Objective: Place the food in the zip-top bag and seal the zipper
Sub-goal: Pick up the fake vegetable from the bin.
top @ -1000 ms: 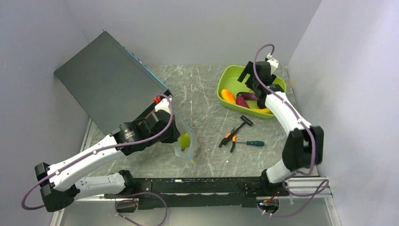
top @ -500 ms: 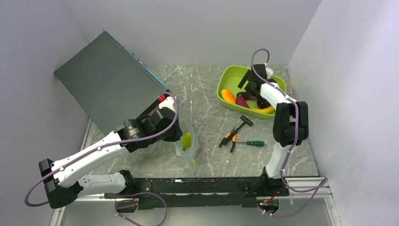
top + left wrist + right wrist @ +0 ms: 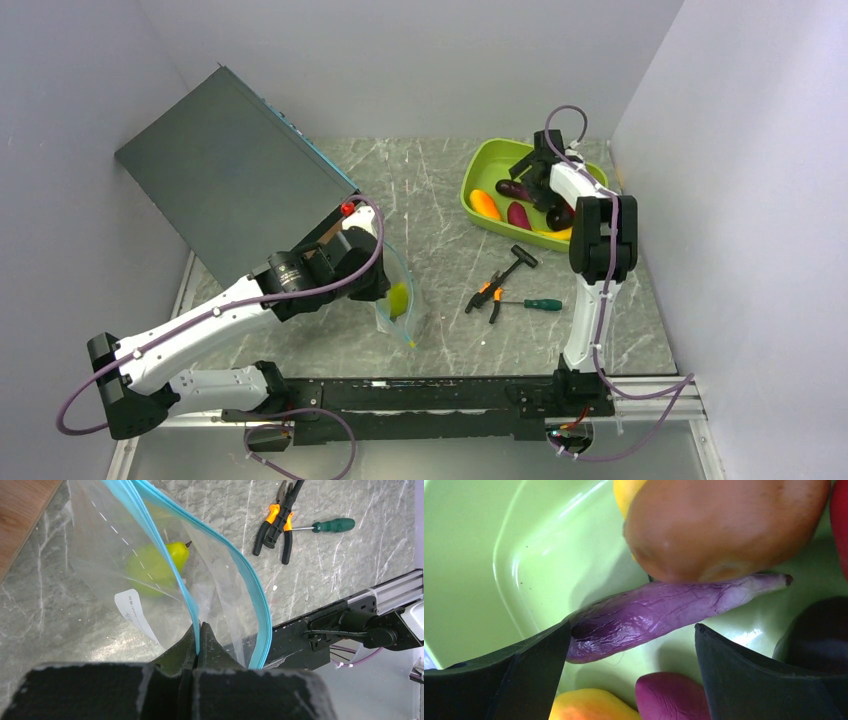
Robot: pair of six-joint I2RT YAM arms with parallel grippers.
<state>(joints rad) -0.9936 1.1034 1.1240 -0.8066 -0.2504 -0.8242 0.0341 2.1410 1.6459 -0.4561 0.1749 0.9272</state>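
Lying aslant, purple food (image 3: 659, 612), thin end upper-right

Your grey marbled tabletop (image 3: 440, 190) carries:
- lime-green plastic tray (image 3: 478, 165), far right
- black-and-orange pliers (image 3: 487, 295), mid-right, just beside green-handled screwdriver (image 3: 535, 304)
- black T-shaped tool (image 3: 519, 259), just behind them
- clear floppy zip-top bag (image 3: 400, 310), left of centre
- large dark grey flat box (image 3: 225, 170), far left, tilted

Bare desk (image 3: 440, 200) lies open at upper centre; pliers (image 3: 487, 296) and screwdriver (image 3: 540, 304) sit lower right of it, zip-top bag (image 3: 408, 318) lower left, dark box (image 3: 230, 170) upper left.
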